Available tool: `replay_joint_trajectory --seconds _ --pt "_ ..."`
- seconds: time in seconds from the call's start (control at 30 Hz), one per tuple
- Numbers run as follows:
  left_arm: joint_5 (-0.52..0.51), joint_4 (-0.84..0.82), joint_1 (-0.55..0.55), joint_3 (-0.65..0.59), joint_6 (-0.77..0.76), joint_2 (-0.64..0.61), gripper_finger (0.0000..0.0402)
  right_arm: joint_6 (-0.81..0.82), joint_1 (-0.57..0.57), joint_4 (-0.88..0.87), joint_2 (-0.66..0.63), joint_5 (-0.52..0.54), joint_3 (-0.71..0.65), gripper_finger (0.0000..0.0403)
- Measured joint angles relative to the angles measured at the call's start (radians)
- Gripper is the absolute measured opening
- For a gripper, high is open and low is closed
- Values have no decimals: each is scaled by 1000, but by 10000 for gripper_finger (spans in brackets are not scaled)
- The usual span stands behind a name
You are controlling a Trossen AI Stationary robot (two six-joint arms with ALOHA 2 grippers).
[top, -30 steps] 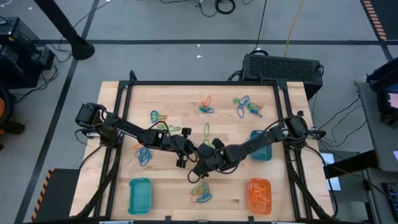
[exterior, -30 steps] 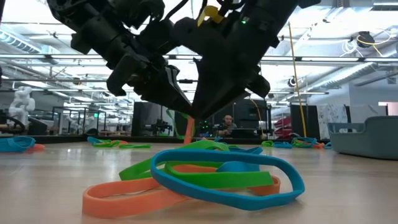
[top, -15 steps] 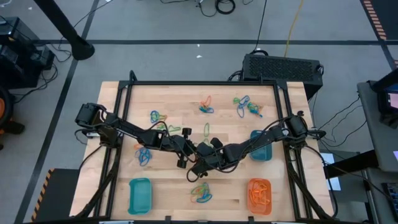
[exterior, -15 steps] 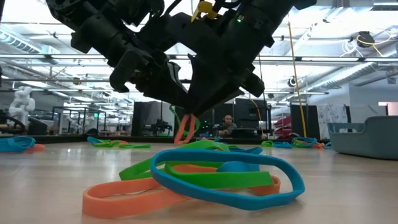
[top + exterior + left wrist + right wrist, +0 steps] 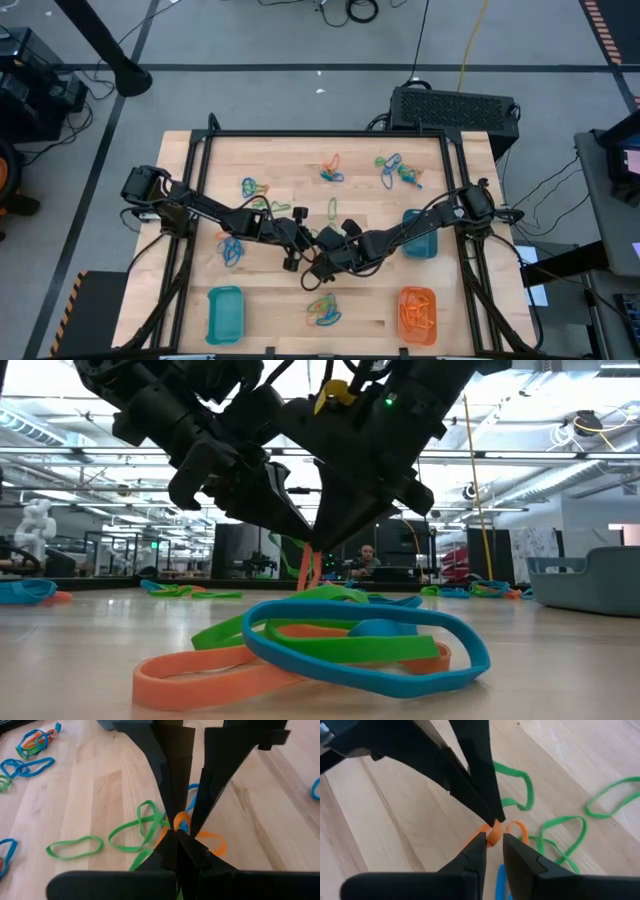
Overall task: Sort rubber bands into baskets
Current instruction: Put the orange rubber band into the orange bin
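An orange rubber band (image 5: pixel 494 834) hangs between my two grippers above the middle of the wooden table (image 5: pixel 270 285). My left gripper (image 5: pixel 308 244) is shut on it. My right gripper (image 5: pixel 493 840) meets it from the opposite side, its fingers closed in on the same band. Green rubber bands (image 5: pixel 135 827) and a blue one lie on the table below. The baskets stand apart: a teal one (image 5: pixel 225 312) at the near left, a teal one (image 5: pixel 420 236) at the right, an orange one (image 5: pixel 417 312) at the near right holding orange bands. My left gripper pinches the orange band's upper part (image 5: pixel 496 824) between its shut fingertips, slanting down from the table's left. The band hangs below them (image 5: pixel 308 568). My right gripper has the same band's bunched strands (image 5: pixel 493 836) between its two fingers, slanting down from the right, just below the left fingertips.
A pile of orange, green and blue bands (image 5: pixel 322 310) lies near the front edge, close to the low camera (image 5: pixel 320 640). More small piles lie at the left (image 5: pixel 232 250), far left (image 5: pixel 255 186), far middle (image 5: pixel 332 168) and far right (image 5: pixel 395 170).
Both arms have stayed in place. The hanging orange band has changed shape below the fingertips: first one straight strip, then a small loop swung left, now two strands hanging side by side.
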Motion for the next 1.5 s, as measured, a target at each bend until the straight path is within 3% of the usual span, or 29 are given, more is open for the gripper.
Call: replay_joint_trajectory --seconds 0.23,0.57,0.7,1.0,1.2,1.5 --pt "21 1 0 0 1 0 0 -52 0 -2 0 -8 0 5" --pt "21 -3 2 0 15 0 32 -95 9 -20 0 -69 0 1" --pt "27 -9 1 0 36 0 61 -90 22 -45 0 -71 0 0" --pt "61 4 4 0 56 0 168 -60 48 -126 -34 -130 -1 0" --pt "68 4 8 0 53 0 182 0 98 -226 -110 -157 -1 0" --pt "47 -116 8 0 49 -116 183 168 251 -318 -221 -394 -1 0"
